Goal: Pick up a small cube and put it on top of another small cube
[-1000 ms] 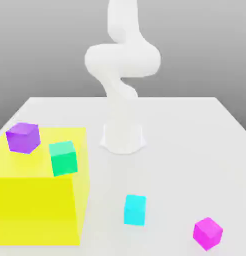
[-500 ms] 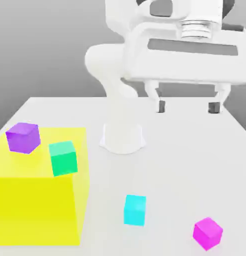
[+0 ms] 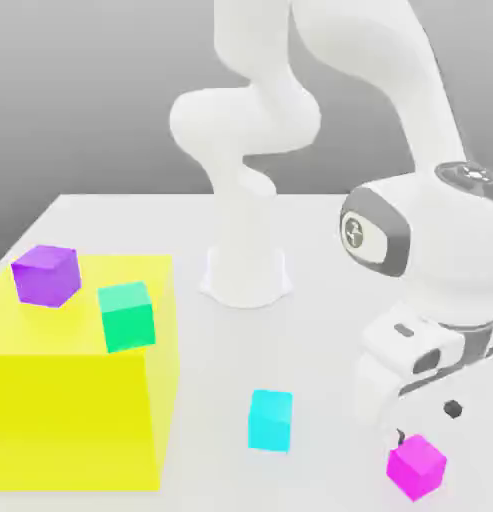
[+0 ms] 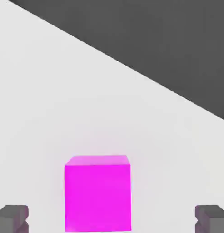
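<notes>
Landmark: the arm's white base (image 3: pixel 246 278), standing on the white table (image 3: pixel 330 230).

Magenta cube (image 3: pixel 417 466): on the table, in front of the base and well toward the exterior view's right, close to the table's front edge. It sits flat and free; nothing grips it.

Gripper (image 3: pixel 425 422): pointed down, just above the magenta cube, hand body between the base and the cube. Claw wide. In the hand view the two dark fingertips (image 4: pixel 12 217) stand far apart on either side of the magenta cube (image 4: pixel 97 193), each with clear table showing between pad and cube face. No contact seen.

Cyan cube (image 3: pixel 270 420): on the table straight in front of the base, well apart from the magenta cube.

Yellow block (image 3: pixel 70 410): large, in front of the base toward the exterior view's left. On its top face: green cube (image 3: pixel 127 315) nearer the base, purple cube (image 3: pixel 46 275) farther from it; the two are near but apart.
</notes>
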Tool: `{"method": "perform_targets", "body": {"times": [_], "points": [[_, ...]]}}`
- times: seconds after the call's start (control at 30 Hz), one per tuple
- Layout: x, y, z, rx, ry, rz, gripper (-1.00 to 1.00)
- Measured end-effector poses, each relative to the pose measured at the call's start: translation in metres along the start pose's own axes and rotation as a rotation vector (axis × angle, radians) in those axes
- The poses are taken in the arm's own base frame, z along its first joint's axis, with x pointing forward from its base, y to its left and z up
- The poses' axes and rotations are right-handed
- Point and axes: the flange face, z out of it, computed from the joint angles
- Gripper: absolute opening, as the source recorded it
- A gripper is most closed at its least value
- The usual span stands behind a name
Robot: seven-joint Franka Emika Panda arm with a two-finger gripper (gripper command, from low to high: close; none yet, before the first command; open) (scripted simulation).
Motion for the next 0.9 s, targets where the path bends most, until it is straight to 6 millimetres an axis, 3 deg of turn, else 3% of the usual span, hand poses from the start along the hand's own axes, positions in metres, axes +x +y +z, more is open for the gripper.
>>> {"method": "perform_targets", "body": {"times": [0.03, 0.07, 0.3, 0.47, 0.63, 0.73, 0.8, 0.9], "points": [[-0.001, 0.000, 0.014, 0.000, -0.001, -0.001, 0.00], [-0.001, 0.000, 0.027, -0.001, -0.002, -0.002, -1.00], [-0.002, 0.000, 0.030, -0.001, -0.002, -0.003, -1.00], [0.002, 0.004, -0.027, -0.005, -0.001, 0.014, -1.00], [0.062, 0.086, -0.101, -0.049, 0.026, 0.353, -1.00], [0.091, 0.162, -0.148, -0.059, 0.030, 0.613, -1.00], [0.098, 0.205, -0.181, -0.056, 0.028, 0.764, -1.00], [0.094, 0.251, -0.229, -0.041, 0.020, 0.955, -1.00]]}}
